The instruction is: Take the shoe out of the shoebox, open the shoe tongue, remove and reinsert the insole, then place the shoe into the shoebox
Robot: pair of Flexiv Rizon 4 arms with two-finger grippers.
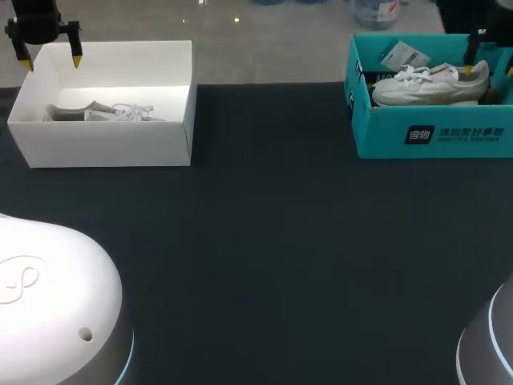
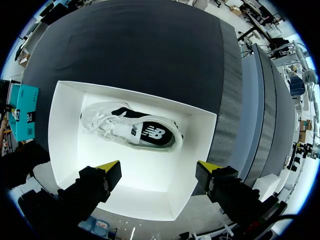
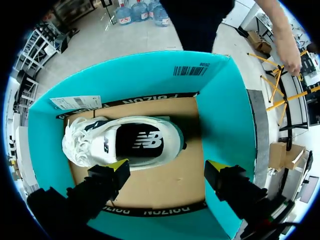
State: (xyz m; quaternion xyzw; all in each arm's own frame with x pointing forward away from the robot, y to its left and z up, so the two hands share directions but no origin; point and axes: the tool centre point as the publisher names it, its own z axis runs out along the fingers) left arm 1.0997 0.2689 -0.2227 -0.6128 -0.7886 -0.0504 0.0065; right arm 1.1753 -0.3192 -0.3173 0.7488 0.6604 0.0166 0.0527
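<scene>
Shoes lie in both boxes on the dark bench [image 1: 272, 241], which has a matte, even surface. At its far left corner stands the open white shoebox [image 1: 104, 144]. In it lies the pale shoe [image 1: 100, 111], near the front wall, which hides its lower half in the head view. The left wrist view looks straight down on it [image 2: 132, 129], with the dark insole showing through the opening. The left jaws hang above the box's far rim, spread wide and holding nothing; their yellow tips [image 2: 110, 167] stand clear of the shoe. The left arm [image 1: 36, 20] is cut off by the edge of the view.

At the far right stands the teal shoebox [image 1: 385, 136], with the white shoe [image 1: 433, 84] upright inside and a paper tag [image 1: 405, 56] behind it. The right jaws hover over this box, also wide and empty (one tip [image 3: 120, 165] sits above the shoe's near side [image 3: 125, 142], and whether it touches cannot be told). In the head view these jaws are largely cut off at the corner and hard to make out.
</scene>
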